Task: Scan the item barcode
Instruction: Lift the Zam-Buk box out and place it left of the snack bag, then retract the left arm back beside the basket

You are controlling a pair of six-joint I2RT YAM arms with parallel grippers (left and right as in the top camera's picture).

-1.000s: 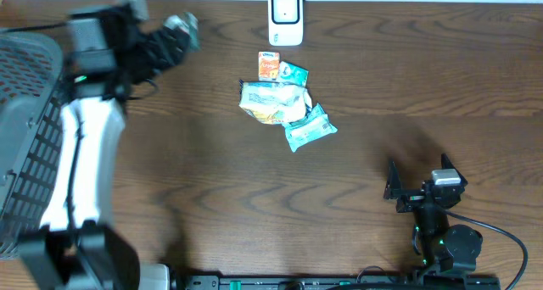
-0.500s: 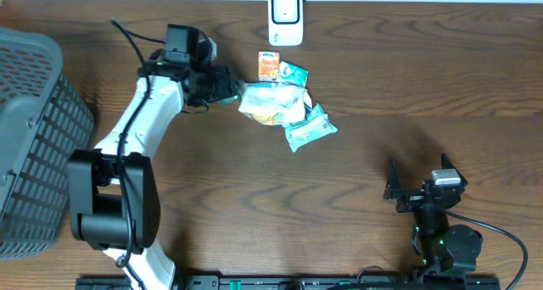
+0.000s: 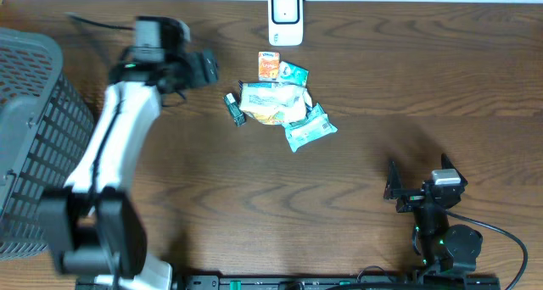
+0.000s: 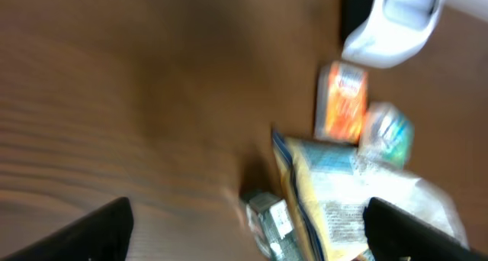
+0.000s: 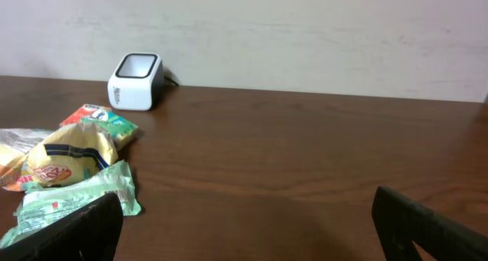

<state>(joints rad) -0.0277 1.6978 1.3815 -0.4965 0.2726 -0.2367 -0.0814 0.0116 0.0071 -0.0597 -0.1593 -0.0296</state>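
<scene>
Left gripper: jaws spread wide, nothing between them; held over the table left of the item pile, clear of every item.
Left fingers: dark, at the two lower corners of the left wrist view, bare wood and the pile's edge between them.
Small dark packet: flat on the table, just beside the left edge of the chip bag; contact with the bag cannot be told. Blurred in the left wrist view, a pale label showing.
Scanner: white, upright at the far table edge, beyond the pile and apart from it.
Chip bag: yellow and white, crumpled, at the middle of the pile.
Orange packet: at the far side of the pile, nearest the scanner.
Teal packet: just right of the orange packet.
Green pack: at the near right of the pile, touching the chip bag.
Basket: grey mesh, at the left table edge, well apart from the pile.
Right gripper: jaws fully apart, holding nothing; held well above the table at the near right, well apart from the pile.
</scene>
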